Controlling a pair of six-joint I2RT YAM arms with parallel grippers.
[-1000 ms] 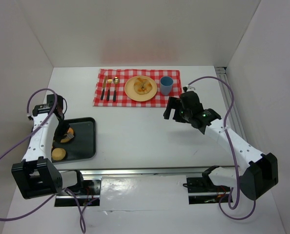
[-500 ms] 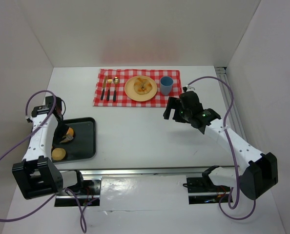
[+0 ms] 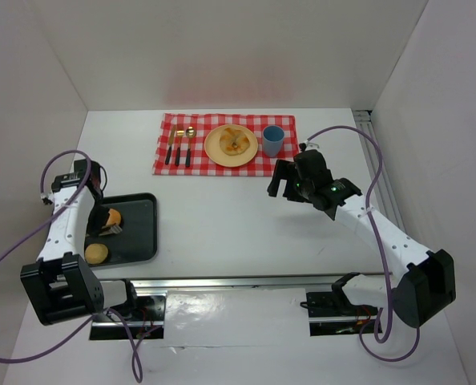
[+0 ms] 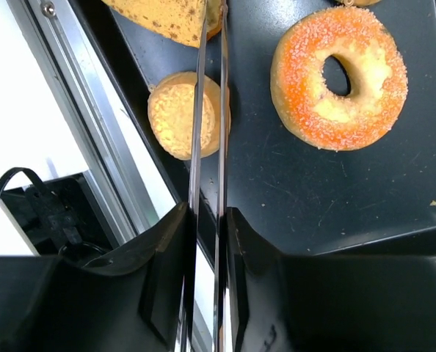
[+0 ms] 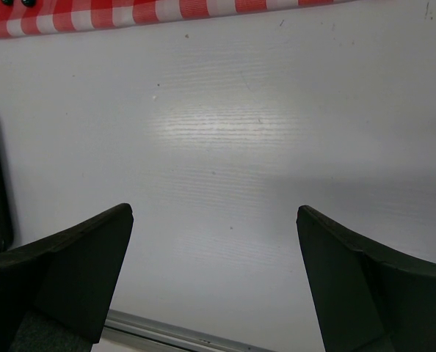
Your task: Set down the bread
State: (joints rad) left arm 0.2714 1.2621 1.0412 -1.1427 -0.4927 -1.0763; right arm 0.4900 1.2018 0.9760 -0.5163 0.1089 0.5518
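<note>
My left gripper (image 4: 207, 213) is shut on a pair of thin metal tongs (image 4: 209, 132) over the black tray (image 3: 138, 241). The tong tips meet at a brown piece of bread (image 4: 159, 15), cut off by the top edge of the left wrist view. Below the tongs lie a round bun (image 4: 170, 117) and a sugared ring doughnut (image 4: 339, 77). In the top view my left gripper (image 3: 102, 220) hangs above the tray's left half, with the bun (image 3: 96, 253) nearer the front. My right gripper (image 5: 214, 213) is open and holds nothing above bare table.
At the back lies a red checked cloth (image 3: 174, 160) with a yellow plate (image 3: 218, 152) carrying pastry, a blue cup (image 3: 272, 140) and cutlery (image 3: 179, 144). A metal rail (image 3: 246, 281) runs along the table's near edge. My right arm (image 3: 284, 180) hovers right of centre.
My left jaws have squeezed the tongs narrower, and the left arm has shifted slightly over the tray. The right arm has not moved.
</note>
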